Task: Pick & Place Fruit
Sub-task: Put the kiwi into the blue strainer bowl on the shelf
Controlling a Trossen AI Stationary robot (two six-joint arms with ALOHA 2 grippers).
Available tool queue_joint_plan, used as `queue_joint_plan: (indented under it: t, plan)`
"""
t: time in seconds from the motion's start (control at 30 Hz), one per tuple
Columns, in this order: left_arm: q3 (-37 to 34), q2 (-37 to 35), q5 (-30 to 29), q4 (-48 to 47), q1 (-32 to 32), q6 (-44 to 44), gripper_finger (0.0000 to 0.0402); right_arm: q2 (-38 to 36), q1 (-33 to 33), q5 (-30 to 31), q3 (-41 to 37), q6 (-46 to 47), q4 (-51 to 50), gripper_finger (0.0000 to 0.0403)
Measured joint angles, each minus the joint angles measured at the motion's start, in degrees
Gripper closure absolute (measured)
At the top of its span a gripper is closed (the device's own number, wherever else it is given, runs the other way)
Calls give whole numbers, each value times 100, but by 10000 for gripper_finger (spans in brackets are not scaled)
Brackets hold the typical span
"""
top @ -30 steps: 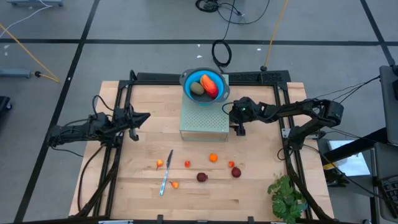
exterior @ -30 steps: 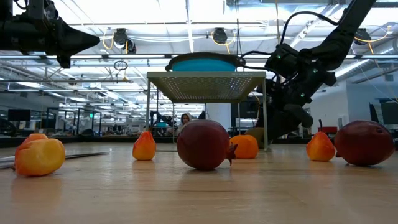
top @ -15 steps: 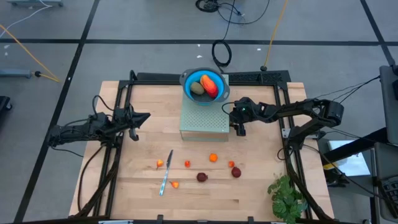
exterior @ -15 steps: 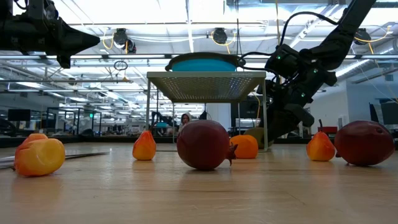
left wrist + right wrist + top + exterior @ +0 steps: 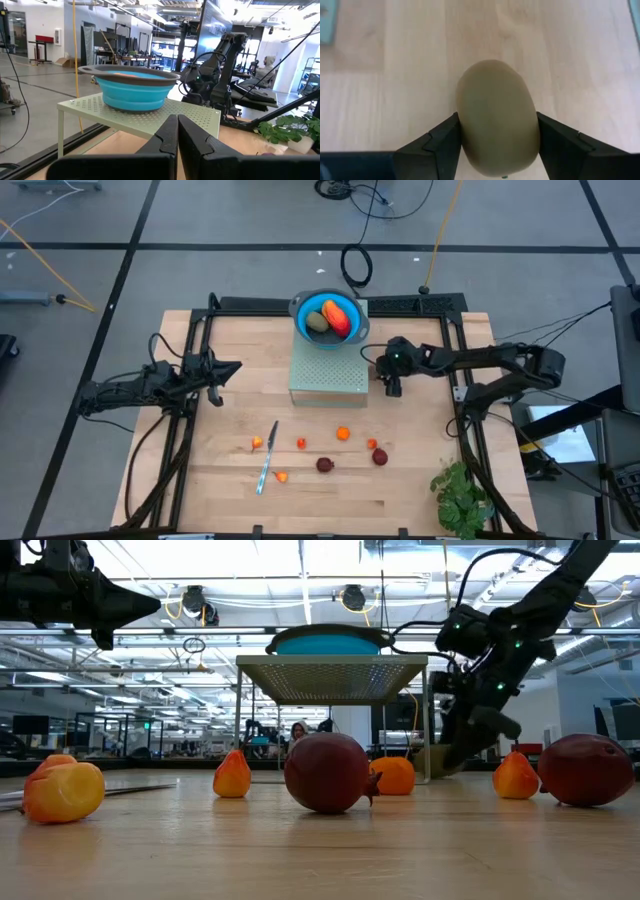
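**Right gripper shifting outward with an olive-brown oval in its jaws**

Compared with a second ago, your right gripper (image 5: 393, 387) is sitting slightly farther toward three o'clock from the green perforated stand (image 5: 328, 373), and its arm is stretching out flatter across the table (image 5: 420, 480). You are clamping the olive-brown oval (image 5: 497, 116) between both fingers (image 5: 437, 145); the wrist view is showing the pads pressing on its two sides, with bare wood beneath. In the low view the gripper is hanging just beside the stand's leg, close to the tabletop.

Your left gripper (image 5: 232, 367) is waiting at nine o'clock of the stand, fingers pressed fully together and holding nothing.

The blue bowl (image 5: 300, 308) is resting on the stand at twelve o'clock, carrying another olive-brown oval (image 5: 317, 321) and the red-orange oblong (image 5: 338, 318). The remaining fruit is lying toward six o'clock: two maroon balls (image 5: 325, 464), several tiny orange and red pieces (image 5: 343, 433), and the silver knife (image 5: 266, 459) among them. A green plant (image 5: 460, 498) is standing at about five o'clock.
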Motion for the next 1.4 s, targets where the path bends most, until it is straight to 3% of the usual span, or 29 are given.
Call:
queue_joint_plan:
  t: [0.67, 1.07, 1.4]
  plan:
    - [-2, -1, 0, 1, 0, 19, 392, -2815, 2, 806, -3, 280, -1795, 190]
    - [-1, 1, 2, 68, 0, -2, 392, -3687, 1, 917, -1, 652, -1711, 188]
    - [0, 1, 2, 620, 2, -327, 392, -4067, 0, 665, -1, 1385, -832, 187]
